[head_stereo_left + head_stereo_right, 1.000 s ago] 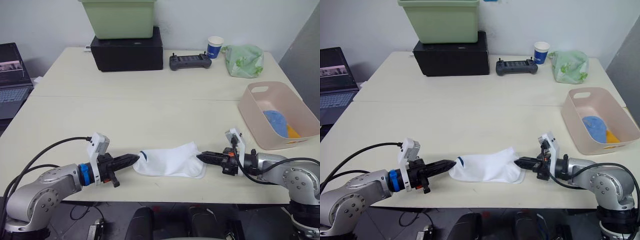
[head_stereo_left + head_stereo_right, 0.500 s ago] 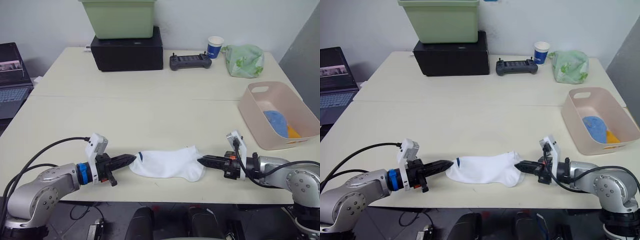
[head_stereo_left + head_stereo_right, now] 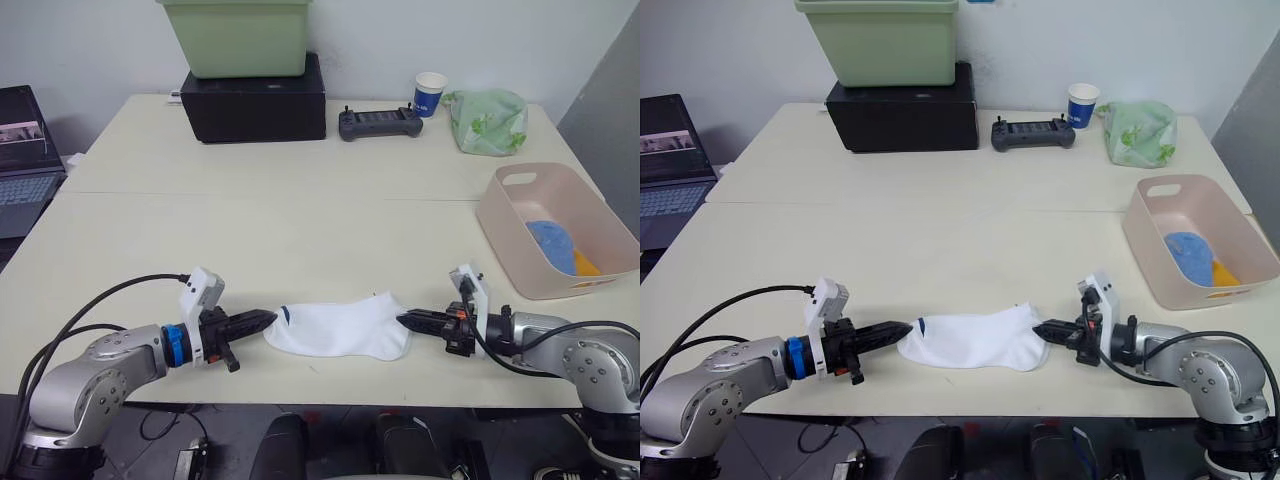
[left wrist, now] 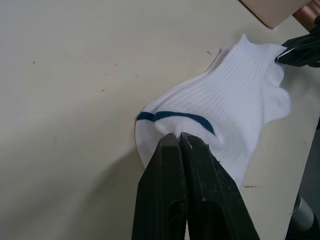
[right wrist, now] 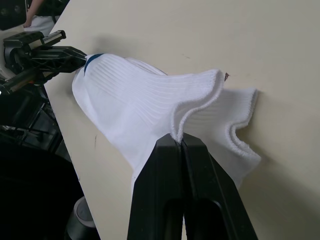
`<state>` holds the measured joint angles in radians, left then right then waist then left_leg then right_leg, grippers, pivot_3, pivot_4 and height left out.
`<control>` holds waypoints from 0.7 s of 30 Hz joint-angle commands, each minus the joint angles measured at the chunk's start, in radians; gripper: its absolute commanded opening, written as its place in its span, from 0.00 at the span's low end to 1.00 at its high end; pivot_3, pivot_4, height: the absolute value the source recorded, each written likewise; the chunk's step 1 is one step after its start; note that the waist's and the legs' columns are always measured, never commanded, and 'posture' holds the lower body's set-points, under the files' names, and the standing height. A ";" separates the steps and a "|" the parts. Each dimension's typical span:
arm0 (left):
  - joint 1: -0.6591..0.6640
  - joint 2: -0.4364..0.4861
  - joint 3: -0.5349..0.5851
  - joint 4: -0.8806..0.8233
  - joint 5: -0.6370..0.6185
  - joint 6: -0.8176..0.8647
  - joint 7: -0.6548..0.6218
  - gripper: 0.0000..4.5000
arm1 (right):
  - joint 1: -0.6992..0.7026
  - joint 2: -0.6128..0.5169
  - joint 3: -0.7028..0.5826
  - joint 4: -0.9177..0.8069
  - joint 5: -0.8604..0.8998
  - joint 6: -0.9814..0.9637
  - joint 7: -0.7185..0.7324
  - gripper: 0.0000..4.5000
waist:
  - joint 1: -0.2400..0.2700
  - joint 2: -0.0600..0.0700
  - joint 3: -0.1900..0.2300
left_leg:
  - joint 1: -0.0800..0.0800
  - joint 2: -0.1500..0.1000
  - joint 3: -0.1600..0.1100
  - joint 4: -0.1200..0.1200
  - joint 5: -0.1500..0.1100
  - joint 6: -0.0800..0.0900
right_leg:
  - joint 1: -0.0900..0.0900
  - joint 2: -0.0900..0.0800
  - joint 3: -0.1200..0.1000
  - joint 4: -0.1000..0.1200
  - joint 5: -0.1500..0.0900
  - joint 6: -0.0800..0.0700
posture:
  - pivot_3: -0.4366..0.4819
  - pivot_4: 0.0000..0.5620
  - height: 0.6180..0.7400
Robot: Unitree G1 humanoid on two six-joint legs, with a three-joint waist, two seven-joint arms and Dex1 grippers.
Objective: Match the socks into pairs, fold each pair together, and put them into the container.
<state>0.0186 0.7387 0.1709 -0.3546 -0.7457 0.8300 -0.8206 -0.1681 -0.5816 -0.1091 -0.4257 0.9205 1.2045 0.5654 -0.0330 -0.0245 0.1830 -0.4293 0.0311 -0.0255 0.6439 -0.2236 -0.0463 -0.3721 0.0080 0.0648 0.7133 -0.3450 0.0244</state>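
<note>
A pair of white socks (image 3: 340, 327) lies stretched along the table's front edge, one sock on top of the other. My left gripper (image 3: 268, 318) is shut on the toe end with the dark blue stripe (image 4: 180, 119). My right gripper (image 3: 403, 320) is shut on the cuff edge (image 5: 200, 97) at the opposite end. The pale pink container (image 3: 497, 225) stands at the right, beyond my right arm. It holds a light blue sock (image 3: 552, 243) and an orange one (image 3: 586, 263).
At the back a light green bin (image 3: 240, 38) sits on a black box (image 3: 255, 105). To their right are a black controller (image 3: 380, 123), a paper cup (image 3: 430, 93) and a pale green bag (image 3: 488, 122). A laptop (image 3: 22, 160) stands off the table's left side.
The white pair has been pulled a little flatter between the two grippers, and its upper edge sits lower. Both grippers keep their hold and have hardly moved.
</note>
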 commanded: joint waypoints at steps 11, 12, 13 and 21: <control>-0.041 -0.072 -0.039 0.033 0.078 -0.102 0.023 0.01 | 0.009 -0.008 0.028 0.003 -0.049 -0.053 0.009 0.00 | 0.001 0.000 0.000 | 0.000 0.000 0.000 0.000 0.000 0.000 | 0.000 0.000 0.000 0.000 0.000 0.000 | 0.48 0.27 1.00; -0.043 -0.074 -0.040 0.033 0.079 -0.101 0.022 0.01 | 0.010 -0.009 0.025 0.005 -0.048 -0.054 0.010 0.00 | 0.000 0.000 0.000 | 0.000 0.000 0.000 0.000 0.000 0.000 | 0.000 0.000 0.000 0.000 0.000 0.000 | 0.48 0.27 1.00; -0.044 -0.075 -0.039 0.033 0.080 -0.101 0.019 0.01 | 0.010 -0.011 0.021 0.006 -0.049 -0.056 0.010 0.00 | 0.000 0.000 0.000 | 0.000 0.000 0.000 0.000 0.000 0.000 | 0.000 0.000 0.000 0.000 0.000 0.000 | 0.48 0.27 1.00; -0.026 -0.046 -0.027 0.036 0.090 -0.112 -0.014 0.05 | 0.030 -0.031 0.020 -0.006 -0.039 -0.069 0.032 0.00 | 0.000 0.000 0.000 | 0.000 0.000 0.000 0.000 0.000 0.000 | 0.000 0.000 0.000 0.000 0.000 0.000 | 0.48 0.27 1.00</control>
<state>-0.0096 0.6780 0.1218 -0.3046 -0.6575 0.7397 -0.8191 -0.1370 -0.6060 -0.0762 -0.4069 0.8761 1.1583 0.5811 -0.0327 -0.0245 0.1830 -0.4293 0.0310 -0.0256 0.6440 -0.2236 -0.0463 -0.3720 0.0080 0.0646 0.7133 -0.3450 0.0244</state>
